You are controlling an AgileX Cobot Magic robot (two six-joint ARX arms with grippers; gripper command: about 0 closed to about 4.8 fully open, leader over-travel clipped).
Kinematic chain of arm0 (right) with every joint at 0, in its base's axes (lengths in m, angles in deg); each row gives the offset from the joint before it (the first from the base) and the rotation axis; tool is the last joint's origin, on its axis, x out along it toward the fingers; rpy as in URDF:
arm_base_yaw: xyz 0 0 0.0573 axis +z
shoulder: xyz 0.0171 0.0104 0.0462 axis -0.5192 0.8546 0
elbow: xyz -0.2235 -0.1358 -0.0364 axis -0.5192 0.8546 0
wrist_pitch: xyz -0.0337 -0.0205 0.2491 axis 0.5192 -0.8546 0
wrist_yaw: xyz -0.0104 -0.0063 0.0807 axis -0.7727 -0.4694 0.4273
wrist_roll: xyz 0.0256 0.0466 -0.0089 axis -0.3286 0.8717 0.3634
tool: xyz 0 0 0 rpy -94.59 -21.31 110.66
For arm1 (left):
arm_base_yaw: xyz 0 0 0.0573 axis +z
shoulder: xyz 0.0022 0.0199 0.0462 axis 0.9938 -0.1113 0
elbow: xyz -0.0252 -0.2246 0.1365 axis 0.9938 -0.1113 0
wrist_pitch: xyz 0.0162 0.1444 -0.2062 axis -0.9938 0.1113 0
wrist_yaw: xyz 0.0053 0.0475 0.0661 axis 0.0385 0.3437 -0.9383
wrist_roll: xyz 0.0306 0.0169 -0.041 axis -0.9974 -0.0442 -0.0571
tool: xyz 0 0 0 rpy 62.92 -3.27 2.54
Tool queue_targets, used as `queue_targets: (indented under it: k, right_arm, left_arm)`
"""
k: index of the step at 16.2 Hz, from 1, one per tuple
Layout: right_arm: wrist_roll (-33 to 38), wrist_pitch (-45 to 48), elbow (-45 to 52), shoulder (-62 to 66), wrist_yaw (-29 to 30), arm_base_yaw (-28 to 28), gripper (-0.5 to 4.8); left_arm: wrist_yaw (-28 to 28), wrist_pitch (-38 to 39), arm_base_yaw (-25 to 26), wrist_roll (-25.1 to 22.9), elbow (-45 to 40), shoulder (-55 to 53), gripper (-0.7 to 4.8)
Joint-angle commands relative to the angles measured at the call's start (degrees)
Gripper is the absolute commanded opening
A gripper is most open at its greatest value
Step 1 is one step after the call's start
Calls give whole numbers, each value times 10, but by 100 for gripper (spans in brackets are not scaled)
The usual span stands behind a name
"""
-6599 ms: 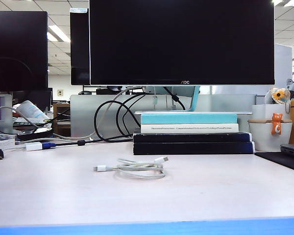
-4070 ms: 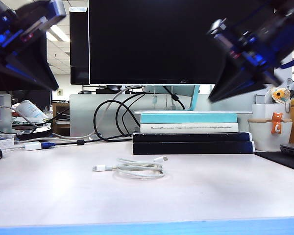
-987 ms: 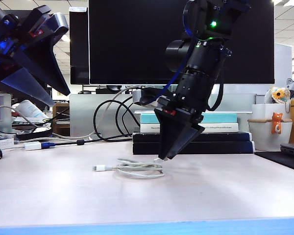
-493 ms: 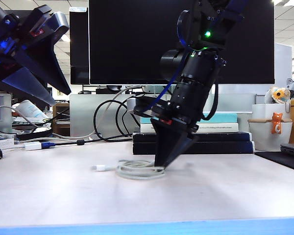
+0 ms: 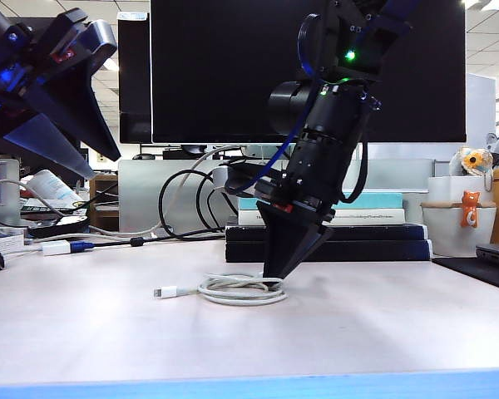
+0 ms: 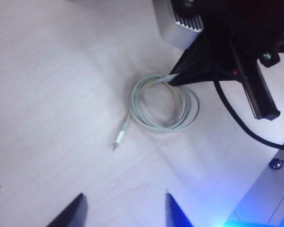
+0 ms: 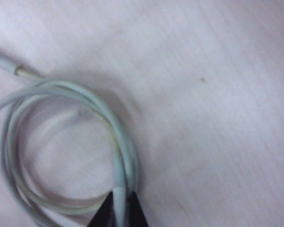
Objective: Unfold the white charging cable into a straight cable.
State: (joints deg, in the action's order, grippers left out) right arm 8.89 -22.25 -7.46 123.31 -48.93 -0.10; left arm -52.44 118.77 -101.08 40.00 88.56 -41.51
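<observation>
While the white charging cable [image 5: 237, 288] lies coiled in loose loops on the pale desk [image 5: 358, 332], the right gripper [image 7: 118, 208] stands tip-down on the coil's far right edge, its two dark fingers pinched almost together on a plug end of the cord. One plug end [image 6: 119, 138] trails free from the coil on the side away from those fingers, resting flat on the desk. The left gripper [image 6: 123, 210] hangs high above the desk, well apart from the cable, its fingers spread partway and holding nothing. Behind the right gripper's fingers sit a stack of books [image 5: 324, 226] and a large dark monitor [image 5: 308, 71]. Judging by this, the step in hand is securing a first grip on the coil. The next move likely calls for the left gripper to come down onto the free plug end, so the two can draw apart and pull the loops straight.
</observation>
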Motion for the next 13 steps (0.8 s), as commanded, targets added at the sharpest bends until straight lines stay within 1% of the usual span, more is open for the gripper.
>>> queue_targets:
  k: [1, 2, 3, 4, 6, 7, 9, 10, 11, 13]
  right_arm:
    - [4, -47, -61, -5, -11, 0, -6]
    - [5, -84, -116, -14, -7, 1, -6]
    - [5, -143, -176, -23, -1, 3, -6]
    - [5, -168, -199, -25, 9, 3, -6]
    - [5, -213, -248, -30, 28, 4, -6]
    - [5, -226, -267, -40, 33, 4, -6]
    - [5, -230, -269, -66, 33, 7, -6]
    - [5, -230, -270, -77, 33, 7, -6]
    - [5, -229, -270, -86, 31, 7, -6]
    - [5, -229, -270, -97, 31, 7, -6]
  left_arm:
    - [1, -26, 0, -1, 1, -9, 221]
    - [3, -31, 0, -2, 1, -20, 317]
    - [3, -35, 0, -5, 1, -33, 453]
    - [5, -39, 0, -7, 1, -37, 468]
    - [46, -58, 0, 0, 1, -40, 467]
    - [97, -83, 0, 22, 1, -40, 467]
    - [179, -145, 0, 67, 1, -40, 469]
    - [198, -193, 0, 103, 1, -40, 479]
    - [195, -231, 0, 129, 1, -40, 479]
    - [199, -302, 0, 166, 1, -40, 479]
